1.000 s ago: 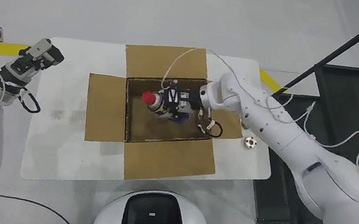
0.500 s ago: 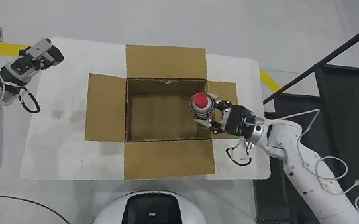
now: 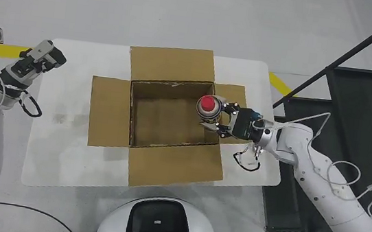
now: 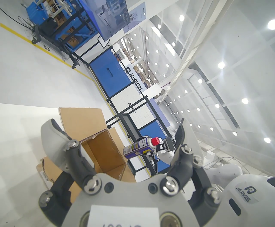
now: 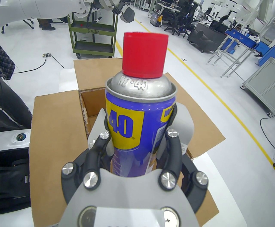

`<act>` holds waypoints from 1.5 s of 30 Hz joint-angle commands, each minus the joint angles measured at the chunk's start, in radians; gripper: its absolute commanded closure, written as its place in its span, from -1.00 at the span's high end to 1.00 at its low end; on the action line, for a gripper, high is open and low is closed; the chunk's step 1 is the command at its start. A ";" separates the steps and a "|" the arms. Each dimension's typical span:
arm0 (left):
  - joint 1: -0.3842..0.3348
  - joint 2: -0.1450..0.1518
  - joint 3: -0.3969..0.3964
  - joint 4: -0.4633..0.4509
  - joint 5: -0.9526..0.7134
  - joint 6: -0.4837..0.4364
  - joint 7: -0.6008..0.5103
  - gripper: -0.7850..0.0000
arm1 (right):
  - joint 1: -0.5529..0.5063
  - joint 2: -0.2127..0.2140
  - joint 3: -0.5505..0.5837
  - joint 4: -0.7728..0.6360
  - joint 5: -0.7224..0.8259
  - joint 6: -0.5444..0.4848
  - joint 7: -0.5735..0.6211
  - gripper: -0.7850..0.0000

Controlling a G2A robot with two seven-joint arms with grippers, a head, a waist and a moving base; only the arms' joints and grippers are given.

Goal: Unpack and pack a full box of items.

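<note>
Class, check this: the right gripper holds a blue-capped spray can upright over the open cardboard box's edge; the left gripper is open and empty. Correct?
No: the cap is red, not blue, as the right wrist view shows. Otherwise right: the right gripper holds the spray can upright over the edge of the cardboard box; the left gripper is open and empty.

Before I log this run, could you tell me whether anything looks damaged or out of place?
Only the cardboard box: its rim is ragged and torn near one corner. The spray can looks intact, held upright in the right end effector over the box's edge.
</note>
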 commanded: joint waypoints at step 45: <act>0.000 0.000 0.000 0.000 0.000 0.000 0.000 1.00 | -0.504 0.006 0.323 0.242 0.093 0.246 -0.669 -1.00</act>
